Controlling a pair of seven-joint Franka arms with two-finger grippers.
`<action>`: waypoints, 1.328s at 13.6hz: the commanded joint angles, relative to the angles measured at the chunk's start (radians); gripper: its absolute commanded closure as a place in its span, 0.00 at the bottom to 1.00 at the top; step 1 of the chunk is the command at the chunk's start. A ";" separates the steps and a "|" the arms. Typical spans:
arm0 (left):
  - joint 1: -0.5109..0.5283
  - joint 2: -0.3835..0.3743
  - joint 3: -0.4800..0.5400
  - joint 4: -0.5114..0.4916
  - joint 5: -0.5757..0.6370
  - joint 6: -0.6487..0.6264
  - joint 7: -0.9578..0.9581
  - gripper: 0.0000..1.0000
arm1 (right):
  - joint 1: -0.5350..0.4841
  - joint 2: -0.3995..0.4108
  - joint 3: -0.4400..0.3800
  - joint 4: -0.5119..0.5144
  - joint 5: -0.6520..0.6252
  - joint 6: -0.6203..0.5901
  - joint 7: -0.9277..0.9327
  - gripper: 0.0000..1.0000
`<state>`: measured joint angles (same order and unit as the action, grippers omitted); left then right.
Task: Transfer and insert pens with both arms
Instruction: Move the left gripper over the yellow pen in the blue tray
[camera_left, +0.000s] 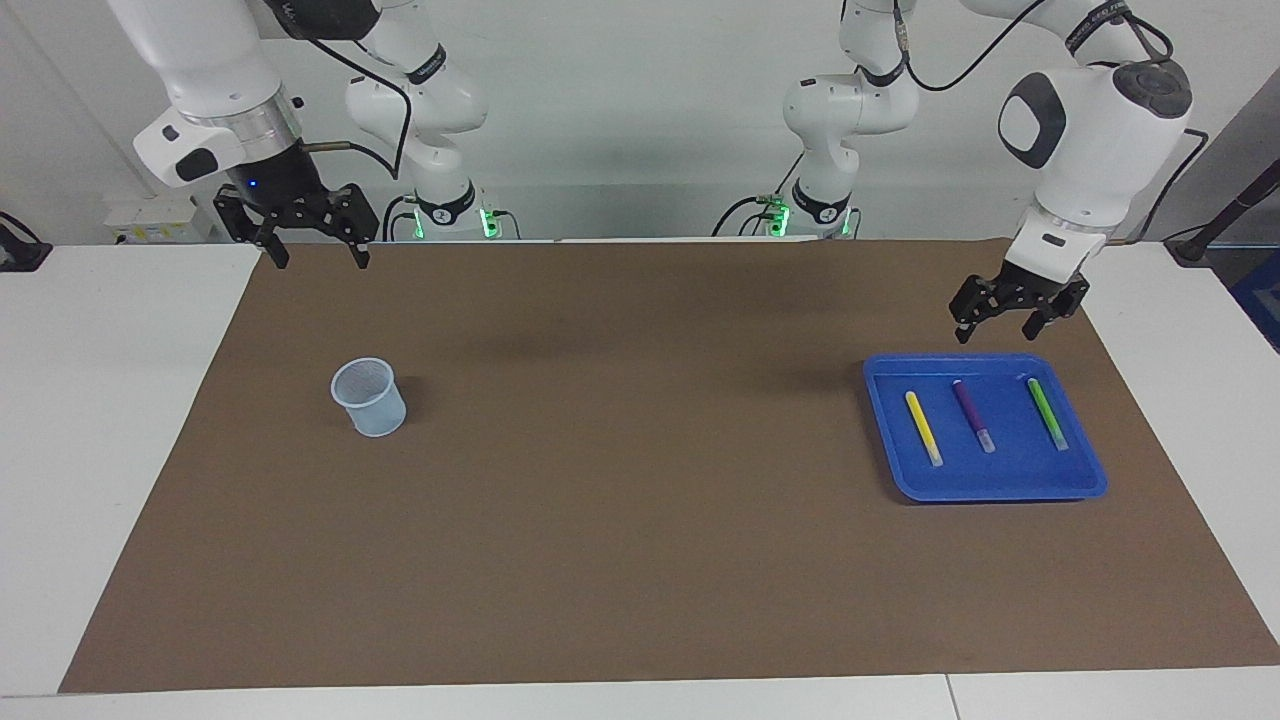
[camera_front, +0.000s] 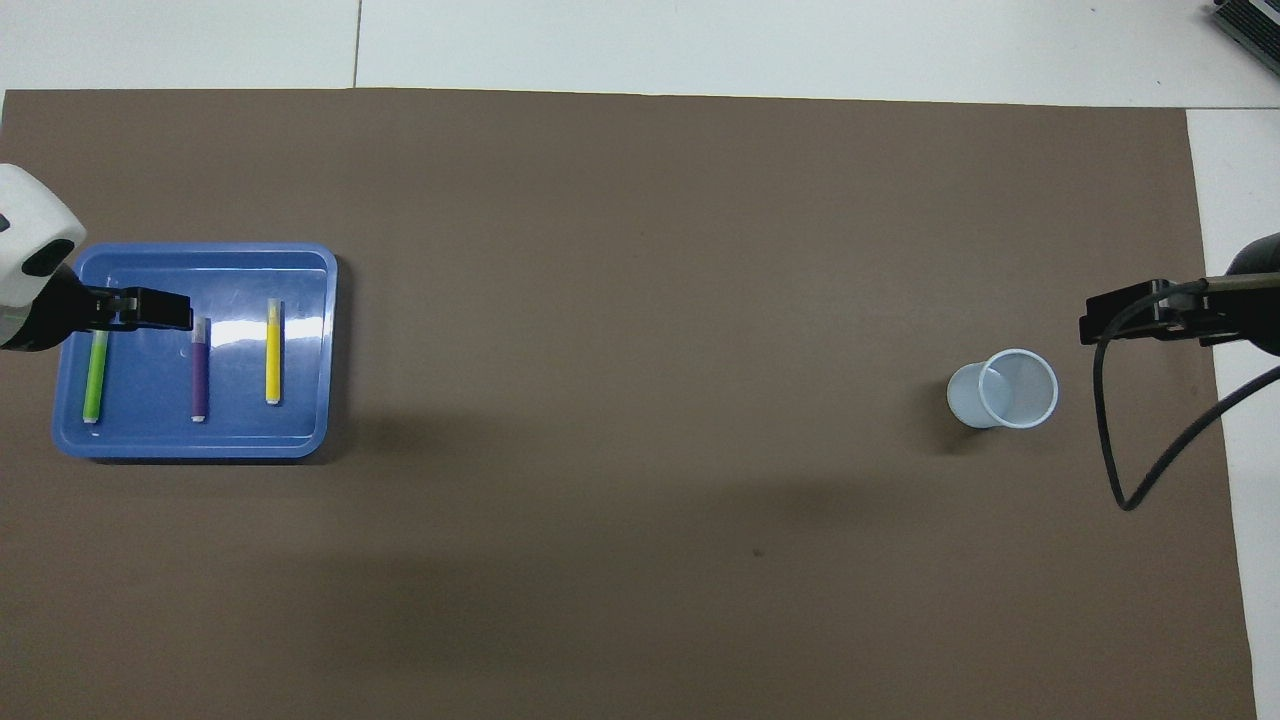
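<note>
Brown mat (camera_left: 640, 520): blue tray (camera_left: 1085, 470) holds yellow pen (camera_left: 922, 426), purple pen (camera_left: 972, 414), green pen (camera_left: 1046, 411). Left gripper (camera_left: 1002, 329) released above tray; right gripper (camera_left: 318, 258) released, waiting near cup (camera_left: 370, 398).

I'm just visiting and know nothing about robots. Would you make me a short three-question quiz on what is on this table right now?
1. True or false: all three pens lie in the blue tray.
2. Which pen lies between the other two: A yellow pen, B purple pen, C green pen?
3. Fill in: the left gripper hangs open above the tray, and the right gripper, also open, holds ____.

Key: 1 true. 2 B. 3 nothing; the cup stands empty at its end.
</note>
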<state>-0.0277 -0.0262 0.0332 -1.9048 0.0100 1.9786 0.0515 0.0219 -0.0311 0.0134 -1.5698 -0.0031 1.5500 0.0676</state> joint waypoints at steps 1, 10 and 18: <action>0.005 0.023 -0.003 -0.017 -0.012 0.052 0.004 0.04 | -0.008 -0.007 0.000 0.001 0.026 -0.004 0.006 0.00; 0.023 0.140 -0.003 -0.051 -0.037 0.224 0.004 0.07 | -0.008 -0.007 0.000 0.001 0.026 -0.004 0.006 0.00; 0.025 0.261 -0.003 -0.049 -0.044 0.356 0.004 0.08 | -0.008 -0.006 0.000 0.001 0.026 -0.004 0.006 0.00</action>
<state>-0.0086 0.2100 0.0335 -1.9449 -0.0217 2.2823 0.0515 0.0219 -0.0311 0.0134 -1.5698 -0.0031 1.5500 0.0676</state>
